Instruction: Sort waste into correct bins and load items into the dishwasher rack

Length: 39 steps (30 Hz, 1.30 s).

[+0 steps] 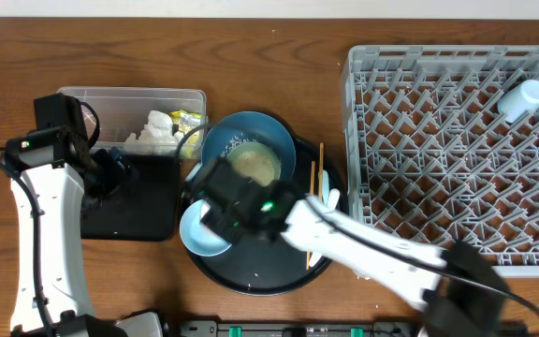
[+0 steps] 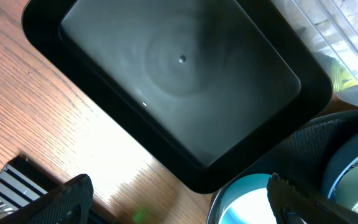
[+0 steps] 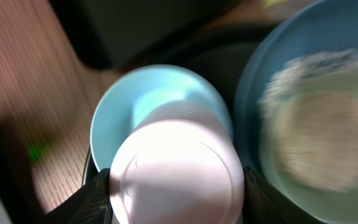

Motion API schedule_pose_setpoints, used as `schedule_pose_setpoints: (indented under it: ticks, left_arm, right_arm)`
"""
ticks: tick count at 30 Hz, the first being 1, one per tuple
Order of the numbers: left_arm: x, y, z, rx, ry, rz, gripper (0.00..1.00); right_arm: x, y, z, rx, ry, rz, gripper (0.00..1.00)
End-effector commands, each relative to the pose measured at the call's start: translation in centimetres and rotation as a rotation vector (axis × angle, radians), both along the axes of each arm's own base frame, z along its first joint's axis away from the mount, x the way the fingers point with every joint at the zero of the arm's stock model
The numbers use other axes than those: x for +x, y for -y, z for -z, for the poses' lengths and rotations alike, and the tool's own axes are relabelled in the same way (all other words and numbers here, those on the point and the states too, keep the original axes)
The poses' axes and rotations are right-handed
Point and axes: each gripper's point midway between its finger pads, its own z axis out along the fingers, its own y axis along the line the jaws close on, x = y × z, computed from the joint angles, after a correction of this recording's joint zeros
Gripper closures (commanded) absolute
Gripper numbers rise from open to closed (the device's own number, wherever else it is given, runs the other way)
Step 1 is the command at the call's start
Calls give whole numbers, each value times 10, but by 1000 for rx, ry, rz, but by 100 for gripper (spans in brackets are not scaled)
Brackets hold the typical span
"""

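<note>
— While the right gripper hung over the small light-blue bowl, what was in it?

— A pale cup, base toward the wrist camera, with both fingers pressed against its opposite sides. I judged it pinched, not merely flanked. Whether it was lifted clear of the bowl or resting in it, I couldn't tell.

— How would it handle?

— Light and thin-walled, plastic by the look, and smooth. A hard squeeze would likely flex it and a loose one let it slip, so a moderate grip across the wall, as here, seemed right.

— And the bowl beneath?

— Stiffer and heavier, probably. The rim looked like the only place two fingers could take it. The big dark-blue bowl just beside it held rice and pale food scraps, so it would want keeping level until emptied.

— The other arm?

— The left gripper stood spread wide with nothing between its fingers, over a corner of the shallow black rectangular tray.

— Farther out?

— Crumpled napkins and a yellow-green wrapper lay in the clear tub. Wooden chopsticks and a white spoon lay at the right side of the round black tray. The dishwasher rack stood at the right, a second pale cup lying near its far corner.
</note>
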Motion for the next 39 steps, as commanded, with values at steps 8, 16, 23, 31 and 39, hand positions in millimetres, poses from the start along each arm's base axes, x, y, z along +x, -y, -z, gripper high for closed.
schedule_pose_setpoints:
  ticks: [8,16,23,31,39]
  left_arm:
    - [-4,-3,3,10,-18,-10,9]
    - [-4,-3,3,9,-18,-10,9]
    - [-4,-3,3,9,-18,-11,9]
    - [-4,-3,3,9,-18,-10,9]
    - [-4,-3,3,9,-19,-10,9]
  right_arm:
    - [90,125,-106,144,131,357,52]
    - [161,298,-116,99,174,797,54]
    - [179,440,-125,67,262,1135,56]
    - [168,552,-126,3,337,1399,55]
    - [158,616,-98,-41,300,1547,55]
